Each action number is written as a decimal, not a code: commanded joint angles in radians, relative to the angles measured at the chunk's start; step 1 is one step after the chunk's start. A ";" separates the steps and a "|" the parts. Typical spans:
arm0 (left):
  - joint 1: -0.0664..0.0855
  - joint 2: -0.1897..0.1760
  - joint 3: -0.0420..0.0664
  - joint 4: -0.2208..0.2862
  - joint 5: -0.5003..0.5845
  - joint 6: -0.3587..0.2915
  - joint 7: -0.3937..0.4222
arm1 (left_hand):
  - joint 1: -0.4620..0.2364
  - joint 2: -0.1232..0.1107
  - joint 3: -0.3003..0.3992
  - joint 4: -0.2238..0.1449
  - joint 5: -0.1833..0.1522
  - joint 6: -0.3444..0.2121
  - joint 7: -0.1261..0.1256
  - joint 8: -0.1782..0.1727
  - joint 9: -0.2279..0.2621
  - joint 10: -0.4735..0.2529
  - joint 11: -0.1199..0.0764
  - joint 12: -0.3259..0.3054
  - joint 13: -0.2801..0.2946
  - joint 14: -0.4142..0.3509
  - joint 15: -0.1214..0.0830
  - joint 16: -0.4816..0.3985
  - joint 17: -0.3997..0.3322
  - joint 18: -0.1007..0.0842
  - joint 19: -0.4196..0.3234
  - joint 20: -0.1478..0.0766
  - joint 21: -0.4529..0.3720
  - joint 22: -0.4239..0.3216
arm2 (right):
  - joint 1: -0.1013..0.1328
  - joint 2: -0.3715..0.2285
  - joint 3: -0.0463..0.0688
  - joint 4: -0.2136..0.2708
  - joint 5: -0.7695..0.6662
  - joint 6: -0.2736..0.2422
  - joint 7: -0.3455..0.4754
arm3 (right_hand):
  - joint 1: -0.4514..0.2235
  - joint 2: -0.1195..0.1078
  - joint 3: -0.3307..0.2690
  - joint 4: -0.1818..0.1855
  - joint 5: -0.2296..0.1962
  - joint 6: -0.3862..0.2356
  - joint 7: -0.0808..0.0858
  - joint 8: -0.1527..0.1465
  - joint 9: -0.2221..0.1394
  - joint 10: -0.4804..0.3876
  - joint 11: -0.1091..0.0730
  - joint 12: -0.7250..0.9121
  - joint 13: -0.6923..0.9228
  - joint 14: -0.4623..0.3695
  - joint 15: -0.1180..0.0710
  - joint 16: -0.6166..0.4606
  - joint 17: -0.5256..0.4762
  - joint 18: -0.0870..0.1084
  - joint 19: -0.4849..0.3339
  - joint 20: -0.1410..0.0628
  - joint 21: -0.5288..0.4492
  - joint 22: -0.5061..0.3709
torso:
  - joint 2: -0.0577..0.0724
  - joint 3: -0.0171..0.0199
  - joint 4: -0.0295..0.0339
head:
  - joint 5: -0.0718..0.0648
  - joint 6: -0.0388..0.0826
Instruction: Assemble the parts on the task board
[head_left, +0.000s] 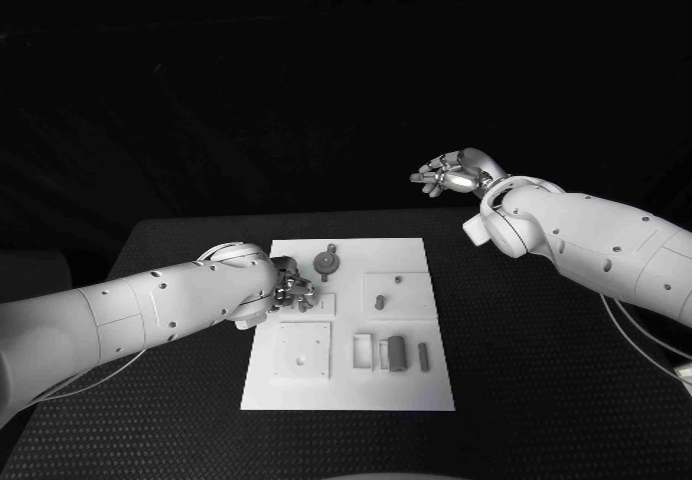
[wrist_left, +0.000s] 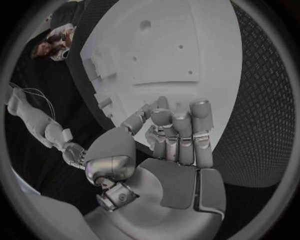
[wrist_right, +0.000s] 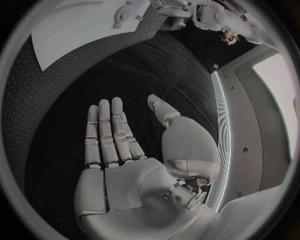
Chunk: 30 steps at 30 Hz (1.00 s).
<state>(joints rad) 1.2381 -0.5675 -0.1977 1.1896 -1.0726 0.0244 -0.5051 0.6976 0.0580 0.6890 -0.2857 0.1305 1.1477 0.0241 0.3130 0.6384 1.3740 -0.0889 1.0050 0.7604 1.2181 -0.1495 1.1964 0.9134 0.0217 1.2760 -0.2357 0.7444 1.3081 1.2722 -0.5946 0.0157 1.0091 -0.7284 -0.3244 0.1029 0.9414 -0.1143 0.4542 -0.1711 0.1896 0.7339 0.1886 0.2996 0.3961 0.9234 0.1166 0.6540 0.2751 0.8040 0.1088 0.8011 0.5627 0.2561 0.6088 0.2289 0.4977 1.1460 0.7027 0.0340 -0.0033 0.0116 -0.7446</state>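
Task board: white plate (head_left: 349, 325) lying flat in the middle of the black table (head_left: 548, 380); all positions below are given relative to this plate.
Left hand: the left hand (head_left: 289, 290) is over the plate's left edge, about a third of the way down from its far end. In the left wrist view (wrist_left: 169, 135) the fingers are curled inward, fingertips close together, just above the plate surface. Whether a part is pinched between them cannot be told.
Right hand: the right hand (head_left: 454, 172) is raised off the table, beyond the plate's far right corner and well apart from it. In the right wrist view (wrist_right: 119, 145) the palm is flat, the fingers straight and apart, nothing in them.
Round part: a grey disc-shaped part (head_left: 327, 263) lies near the plate's far end, just beside the left hand's fingers.
Block parts: small grey upright parts (head_left: 394, 352) stand in a row in the plate's near right quarter.
Square panel: a raised square panel (head_left: 304, 350) occupies the plate's near left quarter.
Peg: a small dark peg (head_left: 379, 300) is right of the plate's centre.
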 joint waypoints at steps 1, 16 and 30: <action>-0.004 0.004 -0.003 0.000 -0.012 0.012 0.001 | 0.064 0.051 0.004 0.002 -0.005 0.009 0.001 -0.005 -0.002 -0.008 0.001 0.002 -0.001 0.001 -0.006 0.004 -0.002 0.042 0.000 -0.005 0.003 0.019 | 0.000 0.001 0.001 0.000 -0.001 0.012 0.009 | -0.010 0.001 -0.003 0.006 0.000 0.010 0.035 0.003 -0.001 -0.111 0.039 0.002 -0.001 -0.002 0.005 -0.006 0.002 -0.009 -0.008 -0.001 -0.006 0.001 | 0.000 0.0001 -0.0004 | 0.000 0.000; -0.004 0.012 -0.003 0.000 -0.089 0.035 0.002 | 0.071 0.047 0.007 -0.001 -0.007 0.009 0.001 -0.005 -0.001 -0.008 0.001 0.003 -0.001 0.001 -0.006 0.005 -0.002 0.043 0.000 -0.006 0.003 0.019 | 0.000 0.001 0.001 0.000 -0.001 0.013 0.009 | -0.010 0.001 -0.003 0.007 0.000 0.010 0.035 0.003 -0.002 -0.111 0.039 0.002 -0.002 -0.002 0.005 -0.007 0.003 -0.009 -0.007 0.000 -0.006 0.002 | 0.000 0.0006 -0.0001 | -0.002 -0.001; -0.004 0.019 -0.004 0.004 -0.161 0.067 -0.002 | 0.080 0.041 0.008 0.001 -0.014 0.007 0.001 -0.006 -0.001 -0.010 0.002 0.004 -0.002 0.000 -0.005 0.006 -0.004 0.042 0.000 -0.005 0.003 0.019 | 0.000 0.001 0.001 0.000 -0.001 0.013 0.009 | -0.010 0.001 -0.003 0.008 0.000 0.010 0.035 0.003 -0.002 -0.111 0.039 0.003 -0.002 -0.002 0.005 -0.007 0.003 -0.008 -0.008 0.000 -0.007 0.003 | 0.000 0.0006 -0.0007 | -0.004 -0.002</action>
<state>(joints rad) 1.2404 -0.5519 -0.1967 1.1934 -1.1809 0.0563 -0.5022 0.7134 0.0422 0.6931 -0.2868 0.1224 1.1501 0.0264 0.3102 0.6390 1.3690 -0.0868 1.0050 0.7596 1.2181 -0.1459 1.1964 0.9110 0.0204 1.2775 -0.2338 0.7444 1.3077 1.2721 -0.5943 0.0157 1.0086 -0.7281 -0.3233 0.1030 0.9414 -0.1143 0.4514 -0.1683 0.1896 0.7332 0.1893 0.2996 0.3953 0.9234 0.1166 0.6540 0.2743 0.8040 0.1088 0.7965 0.5644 0.2560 0.6090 0.2287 0.4977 1.1477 0.7027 0.0346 -0.0036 0.0082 -0.7465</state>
